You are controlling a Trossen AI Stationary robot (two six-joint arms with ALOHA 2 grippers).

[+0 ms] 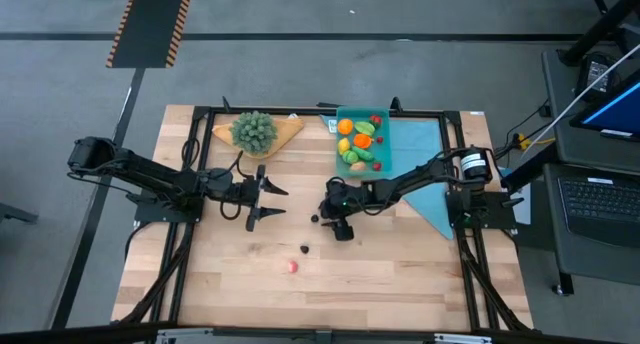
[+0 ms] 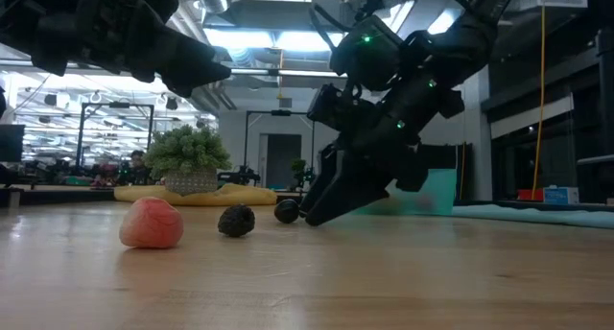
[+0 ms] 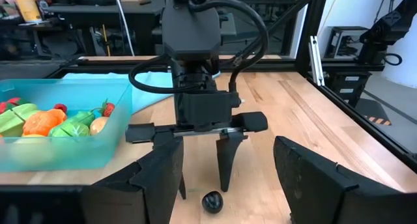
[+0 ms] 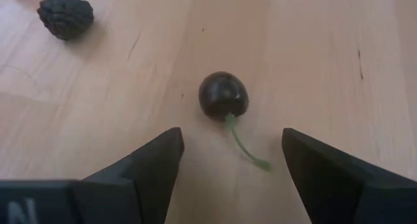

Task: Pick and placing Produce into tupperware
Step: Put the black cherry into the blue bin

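Observation:
A dark cherry (image 4: 223, 95) with a green stem lies on the wooden table just beyond my right gripper (image 4: 231, 152). That gripper is open and slants down, a finger on each side of the stem, and touches nothing. A dark bumpy berry (image 4: 65, 17) and a red piece (image 1: 292, 267) lie nearer the table's front edge. The teal tupperware (image 1: 362, 139) stands at the far middle with several pieces of produce in it. My left gripper (image 1: 276, 202) hovers open left of the cherry (image 1: 314, 220), above the table.
A bushy green plant (image 1: 254, 131) on a tan cloth stands at the far edge, left of the tupperware. A light-blue cloth (image 1: 425, 164) lies under and right of the box. Bare wood stretches along the near half of the table.

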